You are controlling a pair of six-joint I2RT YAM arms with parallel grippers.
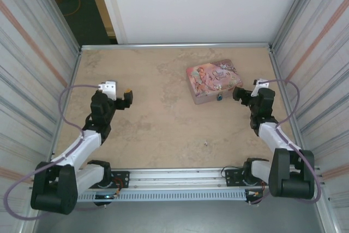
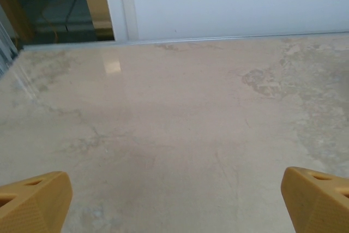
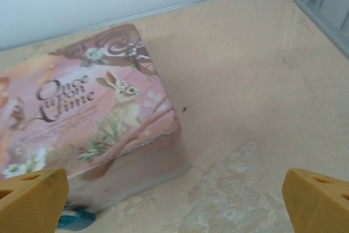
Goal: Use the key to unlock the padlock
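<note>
The tiny blue padlock lies on the table against the near side of the pink illustrated tin. In the right wrist view a bit of the padlock peeks out at the foot of the tin, beside my left yellow fingertip. My right gripper is open, just right of the tin and padlock, holding nothing. The key is a greyish speck on the table nearer the arms. My left gripper is open over bare table at the left.
The beige stone-patterned table is boxed in by corrugated metal walls on both sides and a white wall at the back. A dark gap opens at the back left corner. A metal rail carries both arm bases.
</note>
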